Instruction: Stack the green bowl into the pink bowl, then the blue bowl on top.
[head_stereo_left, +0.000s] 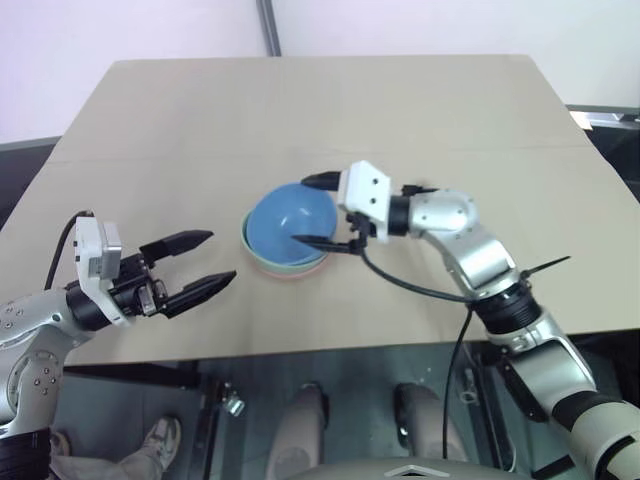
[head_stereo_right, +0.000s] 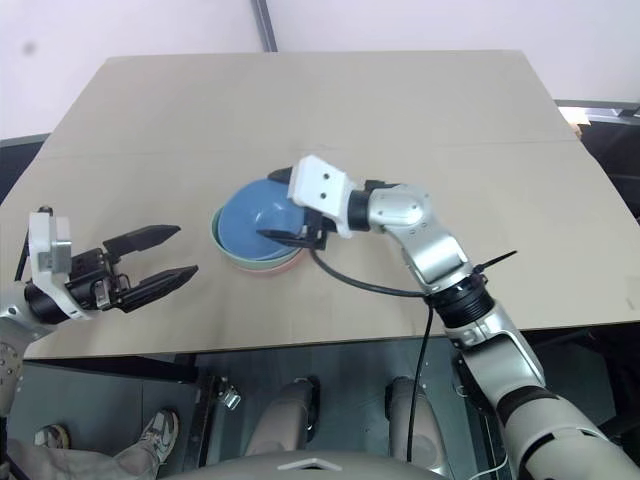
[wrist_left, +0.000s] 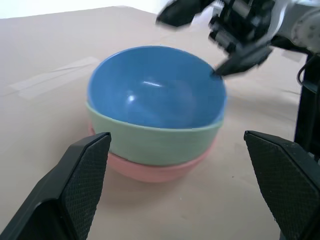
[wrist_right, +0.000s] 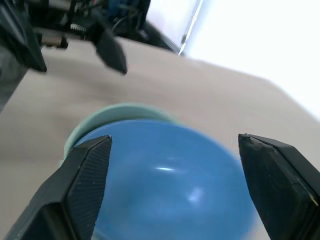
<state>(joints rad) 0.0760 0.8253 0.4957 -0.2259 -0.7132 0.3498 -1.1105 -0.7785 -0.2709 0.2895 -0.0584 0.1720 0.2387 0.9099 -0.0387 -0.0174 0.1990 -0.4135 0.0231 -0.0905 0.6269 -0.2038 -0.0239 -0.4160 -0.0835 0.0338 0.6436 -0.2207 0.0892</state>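
Blue bowl (wrist_left: 155, 92) sits on top, nested in the green bowl (wrist_left: 155, 142), which sits in the pink bowl (wrist_left: 150, 170); you have all three stacked near the middle of the tan table (head_stereo_left: 450, 110). Your right gripper (head_stereo_left: 318, 212) is level over the blue bowl's rim, fingers spread wide apart, one on either side, gripping nothing. Your left gripper (head_stereo_left: 200, 260) hangs well apart near the table's front edge, pointing toward the stack, fingers wide and empty.
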